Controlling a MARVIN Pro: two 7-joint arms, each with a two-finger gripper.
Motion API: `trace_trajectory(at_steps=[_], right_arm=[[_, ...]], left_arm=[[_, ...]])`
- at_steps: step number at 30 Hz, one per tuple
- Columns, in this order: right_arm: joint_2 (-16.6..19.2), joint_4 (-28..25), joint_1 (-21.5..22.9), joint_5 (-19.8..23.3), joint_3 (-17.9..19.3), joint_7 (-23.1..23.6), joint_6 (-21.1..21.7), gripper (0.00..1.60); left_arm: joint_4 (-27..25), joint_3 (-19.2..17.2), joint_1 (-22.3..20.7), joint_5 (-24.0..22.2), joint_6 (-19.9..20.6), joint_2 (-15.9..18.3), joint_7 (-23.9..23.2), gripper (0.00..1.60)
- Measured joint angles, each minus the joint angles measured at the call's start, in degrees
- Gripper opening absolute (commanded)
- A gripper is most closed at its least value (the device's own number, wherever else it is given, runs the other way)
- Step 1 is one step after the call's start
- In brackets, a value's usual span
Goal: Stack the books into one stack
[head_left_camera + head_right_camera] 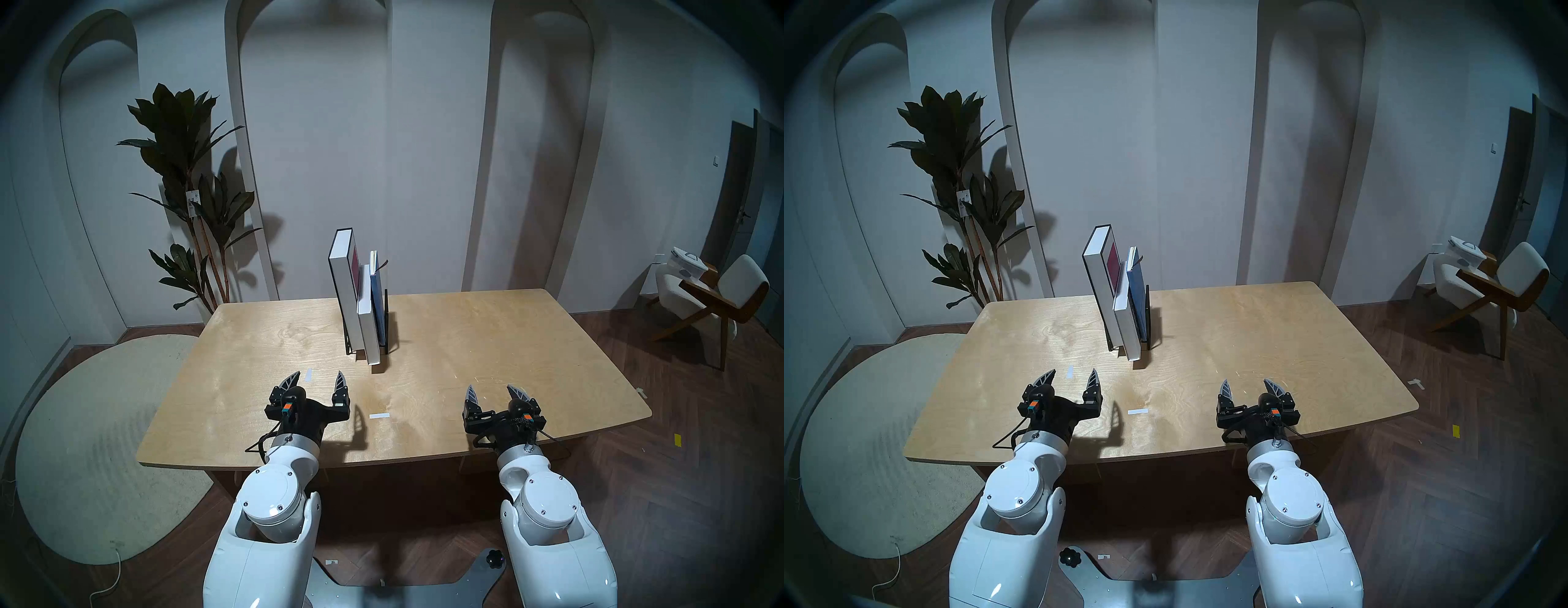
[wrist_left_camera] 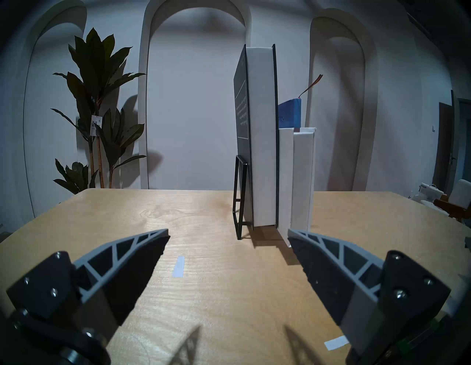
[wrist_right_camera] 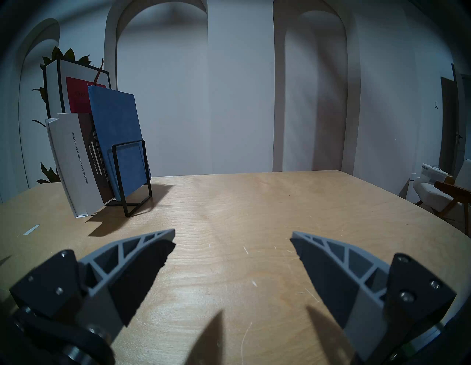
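Note:
Three books stand upright in a black wire rack (image 1: 388,327) at the middle of the wooden table. The large thick black book (image 1: 341,288) is on the left, the brown-covered, white-spined book (image 1: 368,335) in the middle, the thin blue book (image 1: 376,305) on the right. They also show in the right wrist view: the black book (image 3: 54,86), the brown book (image 3: 76,158), the blue book (image 3: 119,132). My left gripper (image 1: 317,379) is open and empty, near the table front, left of the books. My right gripper (image 1: 494,392) is open and empty, to the front right.
Two white tape strips lie on the table (image 1: 509,339), one (image 1: 309,373) between my left fingers, one (image 1: 379,415) between the grippers. A potted plant (image 1: 186,191) stands behind the table's far left corner. A chair (image 1: 712,297) stands at the far right.

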Motion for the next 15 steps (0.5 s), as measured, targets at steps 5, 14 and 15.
trace_trajectory(at_steps=[5, 14, 15], right_arm=[[0.0, 0.1, 0.0, 0.0, 0.0, 0.0, 0.0, 1.60], [0.0, 0.1, 0.0, 0.0, 0.0, 0.0, 0.0, 1.60], [0.0, 0.1, 0.0, 0.0, 0.0, 0.0, 0.0, 1.60]], left_arm=[[-0.7, 0.3, -1.0, -0.4, 1.0, 0.0, 0.2, 1.60], [-0.9, -1.3, -4.3, -3.9, 4.5, 0.6, -2.4, 1.60], [-0.8, -1.4, -4.9, -4.3, 5.0, 0.7, -2.6, 1.60]])
